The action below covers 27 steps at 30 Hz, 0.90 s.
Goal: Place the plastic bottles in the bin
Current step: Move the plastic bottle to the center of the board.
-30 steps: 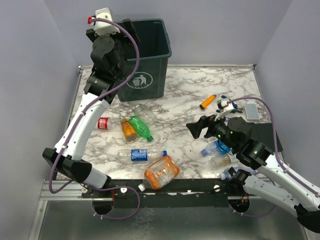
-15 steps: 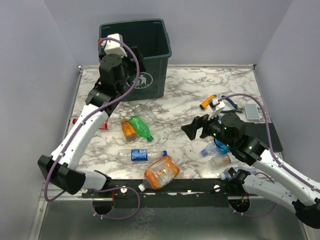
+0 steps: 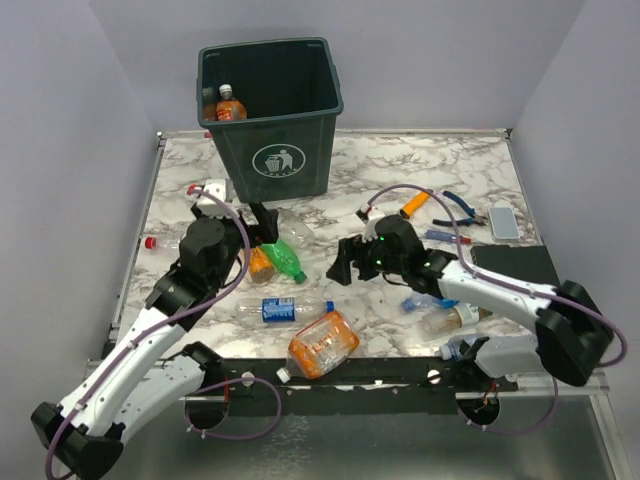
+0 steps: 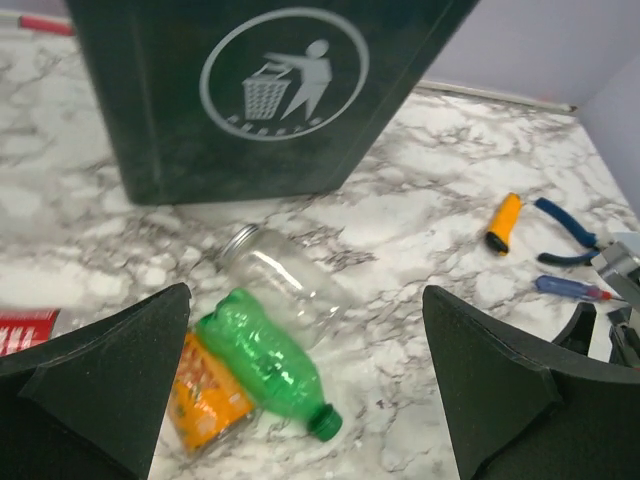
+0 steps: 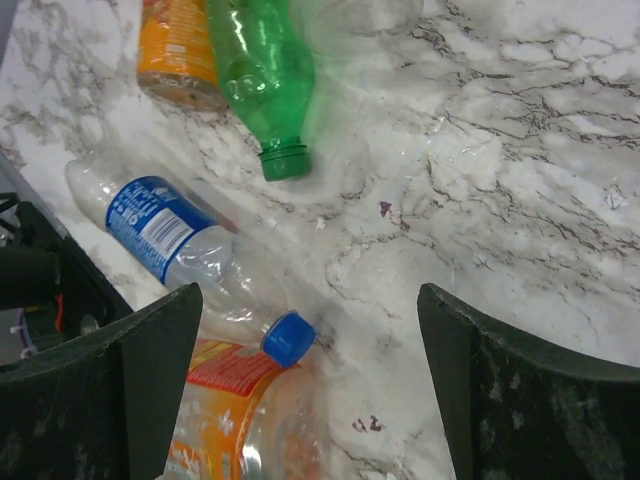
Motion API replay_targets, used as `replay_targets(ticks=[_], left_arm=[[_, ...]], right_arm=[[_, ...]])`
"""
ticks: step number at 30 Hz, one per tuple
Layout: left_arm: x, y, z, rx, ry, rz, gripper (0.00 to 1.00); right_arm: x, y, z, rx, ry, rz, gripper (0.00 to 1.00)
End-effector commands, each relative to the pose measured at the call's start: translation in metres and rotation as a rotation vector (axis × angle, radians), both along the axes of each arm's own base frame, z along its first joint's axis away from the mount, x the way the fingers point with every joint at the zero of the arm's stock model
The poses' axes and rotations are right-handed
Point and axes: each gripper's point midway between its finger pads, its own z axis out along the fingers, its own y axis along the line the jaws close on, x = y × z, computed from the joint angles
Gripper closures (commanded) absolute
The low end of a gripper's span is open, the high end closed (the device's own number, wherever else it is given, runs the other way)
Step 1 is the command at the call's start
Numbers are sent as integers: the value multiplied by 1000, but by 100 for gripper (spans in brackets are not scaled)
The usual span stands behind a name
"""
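Lit brightly and evenly from overhead. Threw only soft, short shadows beneath the bin (image 3: 275, 150) and the green bottle (image 4: 262, 360). Washed out the marble tabletop (image 4: 40, 200) at 9 o'clock in the left wrist view. Softened the black fingers (image 5: 100, 400) at 7 and 5 o'clock.

White litter symbol (image 4: 283, 75) in a circle on the bin (image 4: 130, 130) front.

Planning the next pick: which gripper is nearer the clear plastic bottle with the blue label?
Right. The right gripper hangs just past the cap of the blue-labelled bottle; the left gripper is farther, by the green plastic bottle.
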Motion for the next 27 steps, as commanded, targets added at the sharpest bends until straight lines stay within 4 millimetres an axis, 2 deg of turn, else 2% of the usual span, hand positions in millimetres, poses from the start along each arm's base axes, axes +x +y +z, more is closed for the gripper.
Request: replay_targets(ticks=[1,8,12,16,20,27], left_arm=[[-11,39,-27,-55,5,184,1],[-15,50,-48,-44,-6,227,1],[-17,53,-55,-31,-5,227,1],[-19,54,-57,-44,-7,232,1],[-18,55,-56,-37,-11,237,1],[-18,55,-56,-38,-16,240,1]], right_arm=[[30,39,8,116,-3,-28,8],[95,79,-9,43,-61,-80,3],[117,96,-16,-2,-85,-67,2],[136,96,-41,-111,-64,-96,2],[143,99,-54,-130,-57,-79,3],[134,112,-71,-147,0,25,6]])
